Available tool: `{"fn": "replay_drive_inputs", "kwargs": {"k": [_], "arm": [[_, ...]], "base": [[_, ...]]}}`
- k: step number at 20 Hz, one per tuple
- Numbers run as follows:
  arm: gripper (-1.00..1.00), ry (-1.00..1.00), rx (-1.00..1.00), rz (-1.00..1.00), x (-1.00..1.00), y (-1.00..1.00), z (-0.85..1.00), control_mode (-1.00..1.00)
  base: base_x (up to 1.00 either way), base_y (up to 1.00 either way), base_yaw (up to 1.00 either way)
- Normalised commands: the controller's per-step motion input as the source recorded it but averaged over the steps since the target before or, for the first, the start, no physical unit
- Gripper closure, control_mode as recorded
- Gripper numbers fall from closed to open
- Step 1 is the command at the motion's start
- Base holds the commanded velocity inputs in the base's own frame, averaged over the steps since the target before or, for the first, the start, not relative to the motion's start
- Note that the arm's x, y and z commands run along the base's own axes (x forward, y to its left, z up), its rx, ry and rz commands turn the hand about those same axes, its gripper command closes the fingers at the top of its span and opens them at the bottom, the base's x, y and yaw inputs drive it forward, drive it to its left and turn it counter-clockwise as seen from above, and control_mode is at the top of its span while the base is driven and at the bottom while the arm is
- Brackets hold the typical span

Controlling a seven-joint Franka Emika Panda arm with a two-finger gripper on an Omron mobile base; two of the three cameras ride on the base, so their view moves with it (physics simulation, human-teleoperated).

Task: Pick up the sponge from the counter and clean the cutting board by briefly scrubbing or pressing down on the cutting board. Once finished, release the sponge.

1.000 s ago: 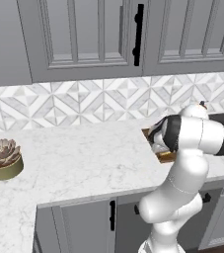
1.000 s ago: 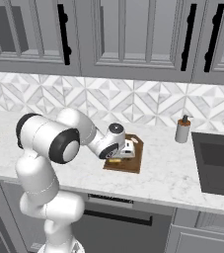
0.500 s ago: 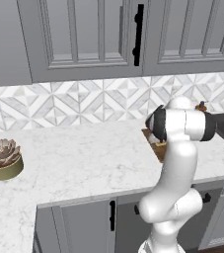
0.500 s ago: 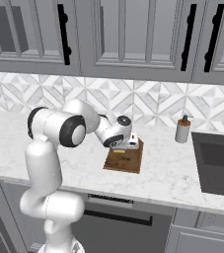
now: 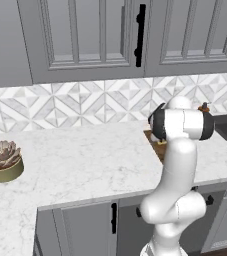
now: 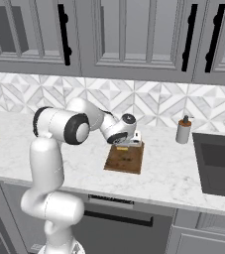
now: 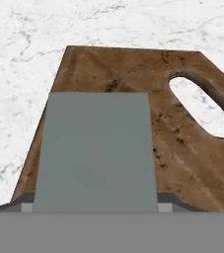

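My gripper (image 6: pixel 133 143) sits low over the far end of the cutting board (image 6: pixel 125 158), and in the hand view the sponge (image 7: pixel 96 150) stands close in front of the camera with the board (image 7: pixel 182 148) spread beneath it. The sponge shows me a flat grey-green face, a plain rectangle that widens toward the bottom (its yellow layer I cannot see from here). It seems to be held between my fingers, which would then be closed on its sides, though the fingertips themselves are hidden and I cannot tell how wide they stand. The board is dark brown, mottled wood with darker specks, thin and flat, with an oval handle hole through which the white counter (image 7: pixel 19 74) shows. From the right base view the board lies on the counter (image 6: pixel 163 178) around the middle of its depth, a soap bottle (image 6: pixel 183 130) well apart from it, beside the sink (image 6: pixel 218 166). In the left base view my arm covers most of the board (image 5: pixel 157 146); a potted succulent (image 5: pixel 3 160) stands far off from it.
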Motion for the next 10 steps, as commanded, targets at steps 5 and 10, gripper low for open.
{"fn": "replay_drive_inputs", "kwargs": {"k": [5, 10], "arm": [[1.00, -0.03, -0.04, 0.00, -0.88, 0.18, -0.32, -1.00], [1.00, 0.03, -0.01, 0.00, -0.68, 0.02, -0.13, -1.00]], "base": [[0.00, 0.00, 0.00], [0.00, 0.00, 0.00]]}}
